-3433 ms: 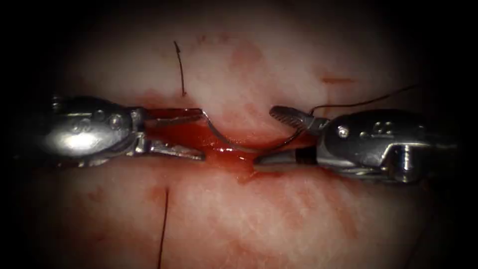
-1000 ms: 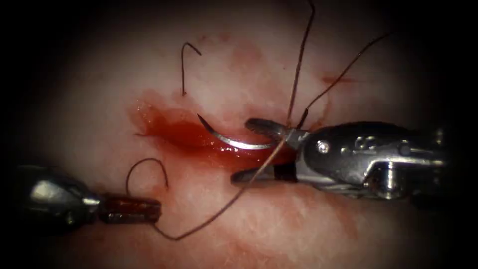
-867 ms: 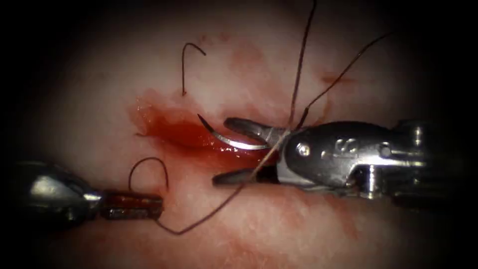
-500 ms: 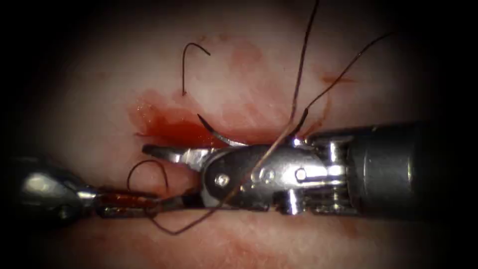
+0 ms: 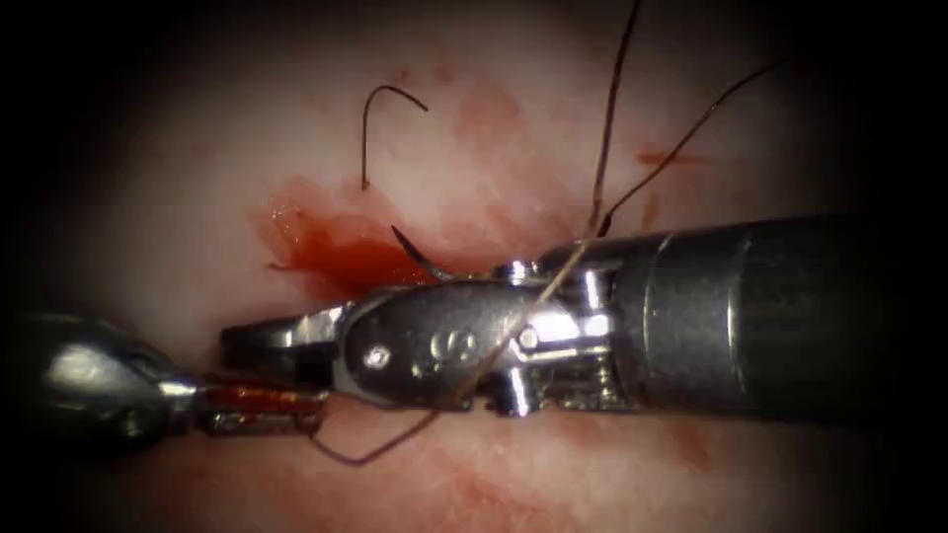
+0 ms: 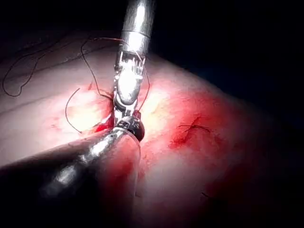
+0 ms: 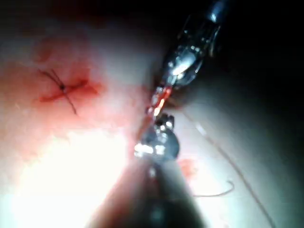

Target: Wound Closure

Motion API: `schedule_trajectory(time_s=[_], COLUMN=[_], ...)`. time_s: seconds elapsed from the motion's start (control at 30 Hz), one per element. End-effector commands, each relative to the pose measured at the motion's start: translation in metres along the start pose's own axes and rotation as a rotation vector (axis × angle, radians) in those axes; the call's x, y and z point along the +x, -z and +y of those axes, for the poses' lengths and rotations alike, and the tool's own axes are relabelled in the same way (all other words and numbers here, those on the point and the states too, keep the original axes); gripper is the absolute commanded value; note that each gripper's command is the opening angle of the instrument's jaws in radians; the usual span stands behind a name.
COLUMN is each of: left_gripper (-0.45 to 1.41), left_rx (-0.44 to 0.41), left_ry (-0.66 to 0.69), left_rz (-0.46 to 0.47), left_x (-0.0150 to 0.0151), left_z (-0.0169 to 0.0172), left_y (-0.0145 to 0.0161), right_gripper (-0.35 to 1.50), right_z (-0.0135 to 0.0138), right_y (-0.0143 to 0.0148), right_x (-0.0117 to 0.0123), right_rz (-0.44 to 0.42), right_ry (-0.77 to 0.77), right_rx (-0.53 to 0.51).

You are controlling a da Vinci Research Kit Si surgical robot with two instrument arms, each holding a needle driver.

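The curved needle (image 5: pixel 413 255) lies free in the cut (image 5: pixel 326 247), its tip pointing up and left, the rest hidden under the right tool. My right tool (image 5: pixel 237 341) reaches leftward over the cut and is shut where a small loop of thread rose from the tissue (image 5: pixel 494 148). Just below it my left tool (image 5: pixel 316 407), red-stained, is shut on the same thread (image 5: pixel 375 454), which runs back across the right tool and upward (image 5: pixel 604 128). In the left wrist view the right tool (image 6: pixel 128 85) meets the left jaws.
A short thread tail (image 5: pixel 365 138) stands up from the tissue above the cut's left end. Red fluid (image 5: pixel 341 259) pools in the cut. A finished stitch with cut ends (image 7: pixel 61 88) sits farther along, and shows as a stitch (image 6: pixel 190 130) in the left wrist view.
The right tool has slid left over the needle and across the cut, and its open jaws have shut beside the left jaws. The left tool has stayed put, still gripping thread.
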Motion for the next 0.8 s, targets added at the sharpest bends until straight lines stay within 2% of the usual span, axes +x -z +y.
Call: schedule_trajectory(time_s=[0.03,0.1,0.17,0.2,0.23,0.27,0.33,0.43,0.47,0.53,0.7,0.8], left_gripper=[-0.45,-0.45,0.09,0.47,0.64,1.01,1.13,1.16,1.03,0.94,0.94,0.89], left_rx=[-0.001,0.0,0.0,0.0,0.001,-0.001,0.003,0.018,0.026,0.035,0.046,0.058], left_ry=[0.0,0.013,0.055,0.086,0.105,0.142,0.197,0.254,0.282,0.294,0.32,0.367], left_rz=[0.001,0.0,-0.004,-0.007,-0.009,-0.01,-0.018,-0.034,-0.043,-0.051,-0.062,-0.074], left_x=[-0.0002,-0.0002,-0.0002,-0.0001,0.0,0.0002,0.0004,0.0006,0.0007,0.0006,0.0012,0.0024], left_z=[0.0002,0.0001,0.0,-0.0002,-0.0002,-0.0004,-0.0005,-0.0009,-0.0013,-0.0016,-0.0018,-0.0024], left_y=[-0.0008,-0.0008,-0.0009,-0.0009,-0.001,-0.0011,-0.0011,-0.001,-0.0009,-0.0007,-0.0005,-0.0009], right_gripper=[-0.35,-0.35,-0.35,-0.35,-0.35,-0.35,-0.35,-0.35,-0.35,-0.35,-0.35,-0.35], right_z=[0.0,0.0001,0.0002,0.0003,0.0004,0.0006,0.0009,0.0011,0.001,0.0008,0.0009,0.0006], right_y=[-0.0005,-0.0004,-0.0004,-0.0004,-0.0004,-0.0006,-0.0008,-0.001,-0.0011,-0.0011,-0.002,-0.0033], right_x=[-0.0003,-0.0007,-0.0011,-0.0013,-0.0016,-0.0025,-0.0034,-0.0047,-0.0054,-0.0057,-0.0057,-0.0061], right_rz=[-0.001,-0.016,-0.029,-0.039,-0.046,-0.064,-0.075,-0.111,-0.119,-0.12,-0.139,-0.186], right_ry=[0.008,-0.014,-0.037,-0.054,-0.071,-0.121,-0.159,-0.169,-0.171,-0.18,-0.186,-0.198], right_rx=[0.007,0.01,0.009,0.008,0.01,0.011,0.009,0.0,0.002,0.002,0.001,0.001])
